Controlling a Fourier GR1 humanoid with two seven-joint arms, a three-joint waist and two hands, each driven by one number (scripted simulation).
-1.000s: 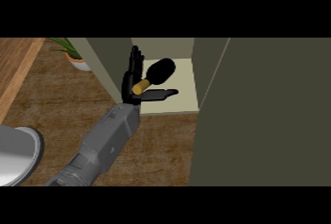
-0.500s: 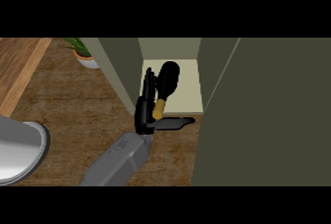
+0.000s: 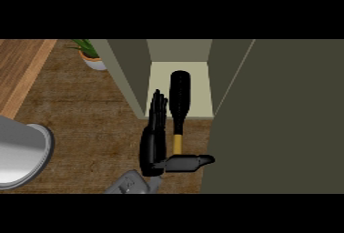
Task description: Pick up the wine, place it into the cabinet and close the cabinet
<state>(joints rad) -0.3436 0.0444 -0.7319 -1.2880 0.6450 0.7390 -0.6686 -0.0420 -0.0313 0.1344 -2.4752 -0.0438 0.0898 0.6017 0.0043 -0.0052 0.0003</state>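
Wine (image 3: 179,93) perhaps halfway over cabinet (image 3: 198,91) edge

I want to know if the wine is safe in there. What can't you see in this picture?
Head view:
- Wine bottle: its neck's end is hidden by the thumb of the left hand; touching or not, unclear.
- Right hand: out of view.
- Cabinet door: cut off by the right edge; no handle shows.
- Potted plant: leaves cut off at the top.
- Grey round thing: cut off at the left edge; unidentifiable.
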